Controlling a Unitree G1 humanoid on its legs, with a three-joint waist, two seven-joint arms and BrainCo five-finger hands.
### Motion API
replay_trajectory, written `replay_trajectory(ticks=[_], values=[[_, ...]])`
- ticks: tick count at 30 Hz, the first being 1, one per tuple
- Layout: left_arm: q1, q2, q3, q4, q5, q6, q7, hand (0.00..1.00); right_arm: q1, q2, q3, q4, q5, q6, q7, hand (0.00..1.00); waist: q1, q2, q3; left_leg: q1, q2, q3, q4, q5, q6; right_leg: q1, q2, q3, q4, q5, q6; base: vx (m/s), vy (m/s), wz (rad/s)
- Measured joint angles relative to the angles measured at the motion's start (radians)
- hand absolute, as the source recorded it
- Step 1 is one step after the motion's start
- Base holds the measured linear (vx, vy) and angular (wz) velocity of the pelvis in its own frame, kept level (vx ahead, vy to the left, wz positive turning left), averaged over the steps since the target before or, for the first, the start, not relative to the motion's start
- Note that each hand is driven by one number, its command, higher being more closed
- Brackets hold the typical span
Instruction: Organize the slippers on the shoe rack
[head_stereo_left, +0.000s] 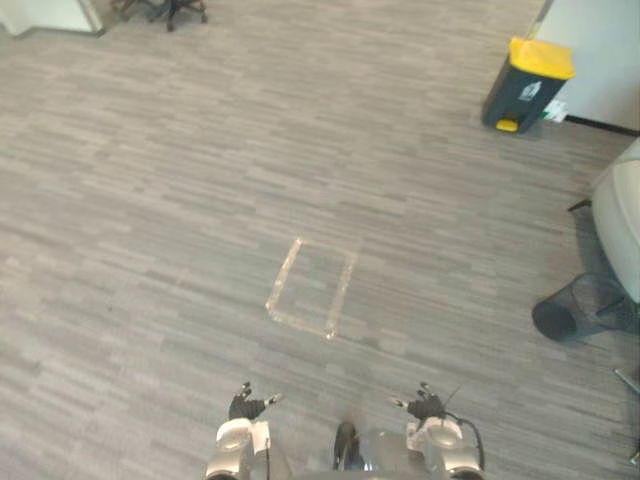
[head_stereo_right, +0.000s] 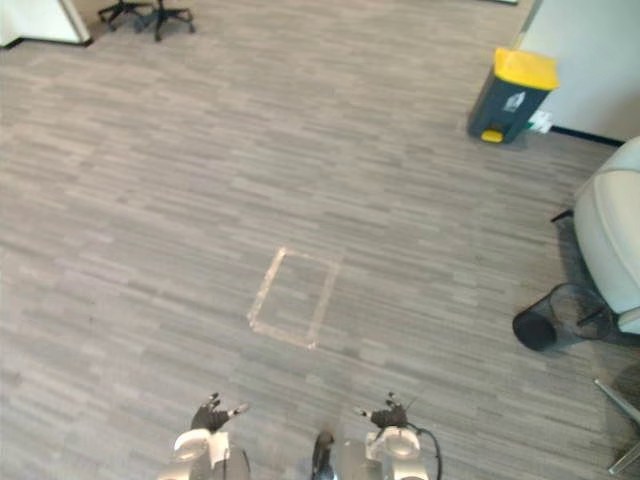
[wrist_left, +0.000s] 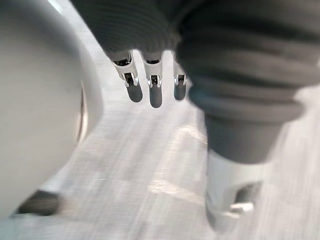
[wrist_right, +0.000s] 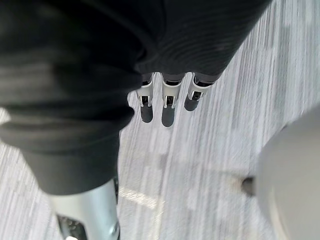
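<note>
Grey floor spreads wide before us. Next come the yellow-lidded bin, then the tape square. Our left hand and right hand hang low, fingers straight, holding nothing. Where the slippers are we cannot tell, so we should turn slowly and look first.

Matt textured floor w/ smooth plastic bin.
</note>
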Motion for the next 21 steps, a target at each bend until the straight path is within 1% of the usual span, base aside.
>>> replay_trajectory(ticks=[1, 2, 3, 4, 5, 6, 7, 8, 9, 10, 11, 12, 13, 14, 15, 16, 17, 18, 19, 20, 21], values=[[-0.002, 0.001, 0.000, -0.001, -0.006, -0.002, 0.000, 0.00, -0.001, 0.003, -0.010, 0.001, -0.001, 0.001, 0.000, 0.00, 0.008, -0.004, 0.002, -0.013, -0.054, 0.001, -0.196, 0.013, -0.005, 0.042, -0.034, 0.030, -0.030, -0.014, 0.024, 0.57, 0.219, -0.76], [-0.004, 0.001, -0.001, 0.001, -0.007, -0.002, 0.000, 0.00, -0.001, 0.004, -0.018, 0.003, -0.001, 0.001, 0.000, 0.00, 0.010, -0.009, 0.000, -0.016, -0.084, -0.005, -0.295, 0.040, -0.009, 0.061, -0.054, 0.042, -0.043, -0.022, 0.040, 0.43, 0.205, -0.61], [-0.005, 0.001, -0.001, 0.003, -0.007, -0.003, 0.000, 0.00, 0.000, 0.004, -0.021, 0.005, -0.001, 0.001, 0.000, 0.00, 0.011, -0.010, -0.002, -0.015, -0.098, -0.008, -0.345, 0.058, -0.013, 0.072, -0.061, 0.048, -0.051, -0.026, 0.051, 0.32, 0.176, -0.39], [-0.006, -0.001, -0.003, 0.012, -0.008, -0.004, 0.000, 0.00, 0.004, -0.003, -0.021, 0.011, -0.002, 0.001, 0.000, 0.00, 0.012, -0.006, -0.008, -0.012, -0.133, -0.033, -0.478, 0.162, -0.002, 0.098, -0.076, 0.059, -0.076, -0.035, 0.071, 0.56, 0.331, -0.40], [-0.014, 0.009, -0.004, 0.030, -0.008, -0.006, 0.000, 0.00, -0.003, -0.010, -0.019, 0.050, -0.003, 0.002, 0.000, 0.00, 0.019, -0.025, -0.019, 0.012, -0.176, -0.031, -0.503, 0.226, 0.046, 0.127, -0.109, 0.083, -0.101, -0.040, 0.102, 0.69, 0.388, -0.20], [-0.031, 0.024, -0.012, 0.056, -0.008, -0.007, 0.002, 0.00, -0.009, -0.007, -0.018, 0.084, -0.003, 0.003, 0.001, 0.00, 0.011, -0.052, -0.035, 0.011, -0.206, -0.024, -0.497, 0.208, 0.076, 0.126, -0.144, 0.067, -0.107, 0.006, 0.147, 0.69, 0.386, -0.01], [-0.033, 0.029, -0.014, 0.063, -0.007, -0.007, 0.001, 0.00, -0.007, -0.006, -0.019, 0.093, -0.003, 0.004, 0.001, 0.00, 0.011, -0.055, -0.037, 0.003, -0.206, -0.025, -0.479, 0.196, 0.090, 0.126, -0.149, 0.067, -0.106, 0.026, 0.152, 0.54, 0.291, 0.20], [-0.038, 0.047, -0.020, 0.072, -0.006, -0.005, 0.000, 0.00, -0.009, -0.007, -0.025, 0.096, -0.004, 0.004, 0.001, 0.00, 0.011, -0.058, -0.039, -0.002, -0.208, -0.025, -0.437, 0.169, 0.110, 0.120, -0.157, 0.071, -0.068, 0.057, 0.167, 0.48, 0.276, 0.10], [-0.037, 0.051, -0.024, 0.090, -0.006, -0.001, 0.000, 0.00, -0.009, -0.008, -0.035, 0.095, -0.004, 0.002, 0.001, 0.00, 0.012, -0.061, -0.041, 0.032, -0.223, -0.024, -0.436, 0.141, 0.124, 0.083, -0.166, 0.083, 0.051, 0.074, 0.181, 0.46, 0.261, 0.06], [-0.037, 0.053, -0.026, 0.099, -0.006, 0.002, 0.000, 0.00, -0.009, -0.008, -0.040, 0.095, -0.004, 0.002, 0.001, 0.00, 0.011, -0.060, -0.041, 0.052, -0.229, -0.024, -0.445, 0.130, 0.123, 0.061, -0.172, 0.087, 0.113, 0.082, 0.181, 0.42, 0.232, 0.00], [-0.036, 0.059, -0.040, 0.119, -0.005, 0.005, 0.002, 0.00, -0.008, -0.010, -0.055, 0.095, -0.003, 0.002, 0.002, 0.00, 0.005, -0.053, -0.038, 0.120, -0.240, -0.028, -0.489, 0.092, 0.116, -0.022, -0.188, 0.097, 0.336, 0.115, 0.213, 0.41, 0.193, -0.09], [-0.037, 0.073, -0.053, 0.135, -0.006, 0.007, 0.001, 0.00, -0.015, -0.012, -0.056, 0.091, -0.003, -0.005, 0.005, 0.00, 0.003, -0.059, -0.033, 0.192, -0.261, -0.026, -0.533, 0.069, 0.111, -0.114, -0.210, 0.097, 0.556, 0.059, 0.205, 0.38, 0.163, -0.09], [-0.037, 0.076, -0.058, 0.140, -0.006, 0.008, 0.002, 0.00, -0.017, -0.014, -0.056, 0.089, -0.003, -0.006, 0.005, 0.00, -0.001, -0.060, -0.034, 0.213, -0.267, -0.026, -0.544, 0.067, 0.113, -0.135, -0.211, 0.094, 0.593, 0.040, 0.199, 0.35, 0.104, -0.02], [-0.034, 0.080, -0.069, 0.151, -0.006, 0.010, 0.001, 0.00, -0.022, -0.020, -0.055, 0.087, -0.003, -0.007, 0.006, 0.00, -0.012, -0.058, -0.033, 0.269, -0.276, -0.025, -0.583, 0.067, 0.113, -0.182, -0.214, 0.073, 0.663, -0.001, 0.179, 0.36, 0.071, 0.08], [-0.033, 0.078, -0.085, 0.151, -0.006, 0.011, 0.001, 0.00, -0.024, -0.028, -0.048, 0.078, -0.003, -0.010, 0.006, 0.00, -0.022, -0.039, -0.027, 0.354, -0.273, -0.019, -0.638, 0.068, 0.113, -0.251, -0.204, -0.005, 0.662, -0.047, 0.132, 0.36, 0.054, 0.06], [-0.036, 0.078, -0.087, 0.150, -0.006, 0.011, 0.001, 0.00, -0.025, -0.029, -0.046, 0.076, -0.003, -0.011, 0.006, 0.00, -0.023, -0.041, -0.027, 0.388, -0.271, -0.012, -0.663, 0.068, 0.113, -0.287, -0.199, -0.041, 0.617, -0.059, 0.117, 0.29, 0.024, 0.00], [-0.036, 0.078, -0.087, 0.150, -0.005, 0.011, 0.001, 0.00, -0.027, -0.028, -0.046, 0.076, -0.003, -0.012, 0.006, 0.00, -0.023, -0.042, -0.028, 0.400, -0.271, -0.006, -0.675, 0.067, 0.112, -0.304, -0.194, -0.055, 0.587, -0.060, 0.116, 0.20, -0.019, -0.05], [-0.037, 0.078, -0.090, 0.151, -0.005, 0.010, 0.001, 0.00, -0.030, -0.029, -0.045, 0.078, -0.003, -0.013, 0.006, 0.00, -0.026, -0.043, -0.029, 0.426, -0.267, 0.004, -0.712, 0.056, 0.092, -0.343, -0.173, -0.088, 0.445, -0.049, 0.117, 0.21, -0.047, -0.06], [-0.037, 0.080, -0.090, 0.153, -0.005, 0.010, -0.001, 0.00, -0.032, -0.028, -0.046, 0.080, -0.003, -0.012, 0.007, 0.00, -0.029, -0.054, -0.030, 0.448, -0.272, 0.015, -0.731, 0.045, 0.069, -0.360, -0.160, -0.118, 0.252, 0.018, 0.112, 0.21, -0.064, -0.08], [-0.036, 0.080, -0.090, 0.158, -0.004, 0.010, -0.001, 0.00, -0.031, -0.029, -0.046, 0.081, -0.004, -0.011, 0.007, 0.00, -0.030, -0.058, -0.031, 0.457, -0.275, 0.019, -0.737, 0.042, 0.064, -0.365, -0.157, -0.121, 0.207, 0.043, 0.109, 0.34, -0.133, -0.11], [-0.032, 0.080, -0.090, 0.181, -0.003, 0.014, -0.003, 0.00, -0.028, -0.037, -0.047, 0.090, -0.004, -0.008, 0.008, 0.00, -0.038, -0.062, -0.032, 0.486, -0.278, 0.020, -0.740, 0.026, 0.040, -0.355, -0.144, -0.119, 0.101, 0.189, 0.078, 0.46, -0.157, -0.22]])
